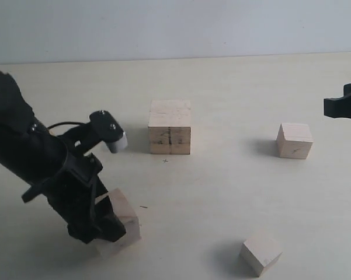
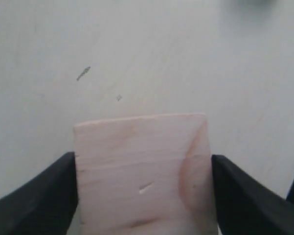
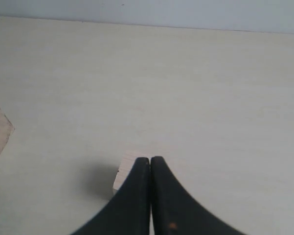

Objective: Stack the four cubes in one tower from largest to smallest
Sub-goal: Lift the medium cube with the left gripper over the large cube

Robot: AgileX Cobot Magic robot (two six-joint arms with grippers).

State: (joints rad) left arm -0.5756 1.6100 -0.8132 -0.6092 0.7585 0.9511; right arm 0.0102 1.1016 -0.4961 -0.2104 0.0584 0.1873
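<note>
You're at the first pick: your left gripper (image 1: 107, 226) is down at the near-left of the table (image 1: 222, 192) with its jaws set around the grain-arc cube (image 2: 142, 166), which is just off the surface. In the left wrist view the black fingers (image 2: 39, 200) press against both side faces of that cube with no gap showing, so read it as clamped, and already being lifted (how firm the hold is, you can't tell from here). Nothing is stacked so far. The largest cube (image 1: 170, 126), the one with the dark seam, stands alone near the middle, farther back. A third cube (image 1: 294, 140) rests well off to the right and the smallest cube (image 1: 260, 254) lies at the near-right edge, turned at an angle. Your right gripper (image 3: 150, 164) hangs clear over the right side with its jaws pressed together on nothing, above that third cube. The next move, as I judge it, calls for a further straight lift, a carry back and to the right until the cube is over the seamed one, then squaring it to that top face before you lower it. Centre it well, since two more cubes have to stand on it, and open only once it rests flat.
</note>
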